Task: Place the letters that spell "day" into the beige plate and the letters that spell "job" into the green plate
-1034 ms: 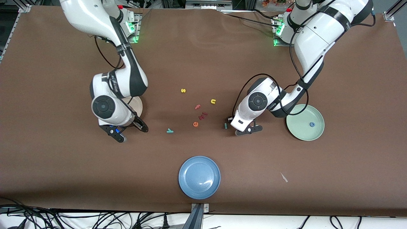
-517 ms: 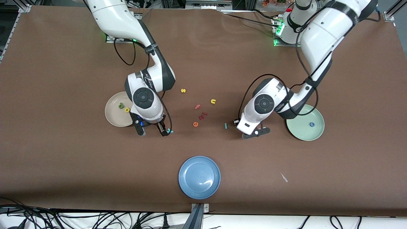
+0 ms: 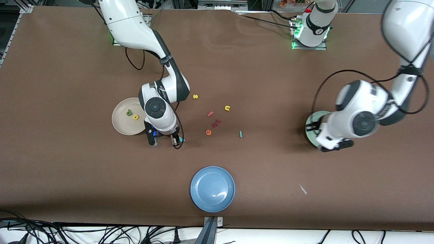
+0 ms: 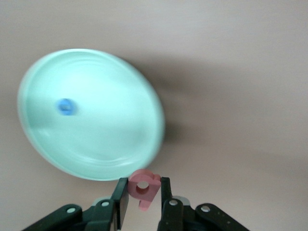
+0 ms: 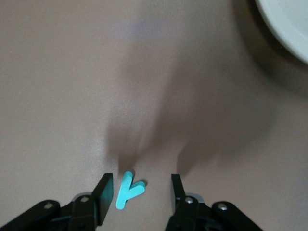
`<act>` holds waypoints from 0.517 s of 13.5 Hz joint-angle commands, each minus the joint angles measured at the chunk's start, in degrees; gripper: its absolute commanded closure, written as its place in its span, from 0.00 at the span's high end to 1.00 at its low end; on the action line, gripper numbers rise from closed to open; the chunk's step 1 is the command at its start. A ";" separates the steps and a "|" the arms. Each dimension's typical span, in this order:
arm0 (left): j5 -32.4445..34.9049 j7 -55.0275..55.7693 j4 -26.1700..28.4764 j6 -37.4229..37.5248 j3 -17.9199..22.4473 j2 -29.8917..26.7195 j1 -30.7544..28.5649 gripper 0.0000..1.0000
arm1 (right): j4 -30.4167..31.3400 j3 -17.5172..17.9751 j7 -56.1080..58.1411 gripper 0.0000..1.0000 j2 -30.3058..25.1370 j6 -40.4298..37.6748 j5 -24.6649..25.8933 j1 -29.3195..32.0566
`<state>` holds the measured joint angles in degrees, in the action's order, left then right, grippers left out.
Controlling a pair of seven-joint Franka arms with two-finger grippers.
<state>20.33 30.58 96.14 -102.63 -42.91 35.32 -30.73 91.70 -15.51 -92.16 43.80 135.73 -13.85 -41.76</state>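
The right hand (image 3: pixel 164 141) is low over the counter (image 3: pixel 67 176) just beside the beige plate (image 3: pixel 119 122), on the side toward the left arm's end. Its fingers (image 5: pixel 102 192) stand partly apart with the teal "y" (image 5: pixel 128 189) lying on the counter between them; neither finger touches it, so nothing is held. In the front view only a bit of that "y" shows past the hand. In the beige plate lie the dark green letter (image 3: pixel 129 113) and the yellow letter (image 3: pixel 135 117), close together. The left hand (image 4: pixel 143 204) is up over the counter at the edge of the green plate (image 3: pixel 310 127), on the side of the plate toward the middle of the counter. It is closed on the pink "b" (image 4: pixel 144 186), which sits pinched between the two fingers (image 4: pixel 122 206). In the left wrist view the blue "o" (image 4: pixel 66 106) lies inside the green plate; in the front view the arm covers most of that plate. Mid-counter, between the two arms, the teal "j" (image 3: pixel 240 134) lies alone. A little toward the right arm's end from it are the orange "e" (image 3: pixel 208 132), a dark red letter (image 3: pixel 216 123) and the pink "f" (image 3: pixel 211 114). The yellow "u" (image 3: pixel 227 108) and yellow "s" (image 3: pixel 195 96) lie farther from the camera. The blue plate (image 3: pixel 212 188) sits near the front edge, well apart from the letters.
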 commanded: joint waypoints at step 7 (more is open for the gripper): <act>3.48 -9.23 10.56 -8.82 -1.21 1.06 -8.81 0.60 | -1.61 -0.40 -3.10 0.57 2.43 2.17 -2.15 -1.92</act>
<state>21.99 21.87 105.52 -110.39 -43.15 37.01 -38.59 91.66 -15.46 -93.13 44.72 137.35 -15.07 -42.83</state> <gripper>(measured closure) 0.678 0.427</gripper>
